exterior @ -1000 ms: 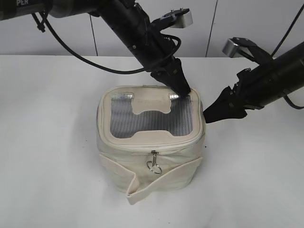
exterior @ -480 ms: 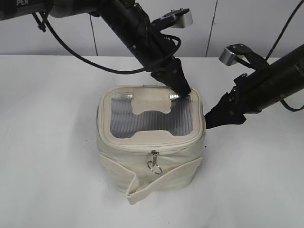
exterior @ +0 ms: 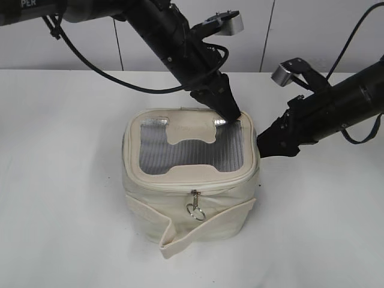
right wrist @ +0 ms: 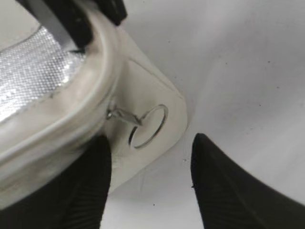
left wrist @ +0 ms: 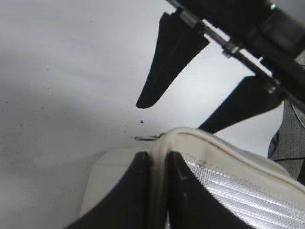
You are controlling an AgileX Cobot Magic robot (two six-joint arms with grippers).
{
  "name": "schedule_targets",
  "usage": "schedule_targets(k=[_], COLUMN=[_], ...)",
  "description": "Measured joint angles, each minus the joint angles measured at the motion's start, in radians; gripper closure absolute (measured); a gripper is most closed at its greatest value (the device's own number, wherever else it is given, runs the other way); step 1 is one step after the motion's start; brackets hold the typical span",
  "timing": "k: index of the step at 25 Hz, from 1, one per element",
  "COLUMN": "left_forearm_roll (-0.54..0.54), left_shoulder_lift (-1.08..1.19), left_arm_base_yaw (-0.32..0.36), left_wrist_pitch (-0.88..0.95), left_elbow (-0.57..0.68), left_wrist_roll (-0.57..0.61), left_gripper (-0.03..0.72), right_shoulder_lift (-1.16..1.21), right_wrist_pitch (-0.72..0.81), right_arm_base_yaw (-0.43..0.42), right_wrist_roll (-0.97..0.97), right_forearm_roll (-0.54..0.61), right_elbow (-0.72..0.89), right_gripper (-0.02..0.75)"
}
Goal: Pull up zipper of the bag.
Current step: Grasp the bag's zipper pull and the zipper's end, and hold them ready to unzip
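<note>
Since the earlier frame, the right gripper [exterior: 262, 141] has been brought closer to the bag's [exterior: 191, 180] right rear corner. The bag is stood mid-counter [exterior: 60, 180]. The lid rim is pinched by the left gripper [exterior: 233, 116], jaws clenched. The right jaws are spread around a zipper [right wrist: 71, 121] pull [right wrist: 125, 116].

Left claw [exterior: 231, 114] hides the bag's [exterior: 192, 198] far corner.

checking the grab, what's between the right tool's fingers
In the right wrist view, the zipper pull's wire ring lies between the open right tool fingers, with bare table.
</note>
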Motion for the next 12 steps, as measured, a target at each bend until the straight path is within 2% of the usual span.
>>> schedule_targets(k=[2,4,6,8,9,12], left_forearm_roll=[0.000,0.000,0.000,0.000,0.000,0.000], left_shoulder_lift=[0.000,0.000,0.000,0.000,0.000,0.000], left_arm_base_yaw=[0.000,0.000,0.000,0.000,0.000,0.000], left_wrist_pitch=[0.000,0.000,0.000,0.000,0.000,0.000], left_elbow=[0.000,0.000,0.000,0.000,0.000,0.000], left_wrist_roll=[0.000,0.000,0.000,0.000,0.000,0.000], left_gripper=[0.610,0.610,0.610,0.610,0.610,0.610], right_shoulder_lift=[0.019,0.029,0.031,0.031,0.031,0.030], right_wrist_pitch=[-0.005,-0.009,-0.002,0.024,0.034,0.039], right_arm_base_yaw=[0.000,0.000,0.000,0.000,0.000,0.000], right_wrist_roll=[-0.014,-0.022,-0.025,-0.025,-0.020,0.053], right_forearm_roll=[0.015,0.032,0.042,0.050,0.050,0.016], right_elbow=[-0.002,-0.008,-0.019,-0.031,-0.033,-0.033], right_gripper=[0.363,0.460,0.601,0.703,0.728,0.733])
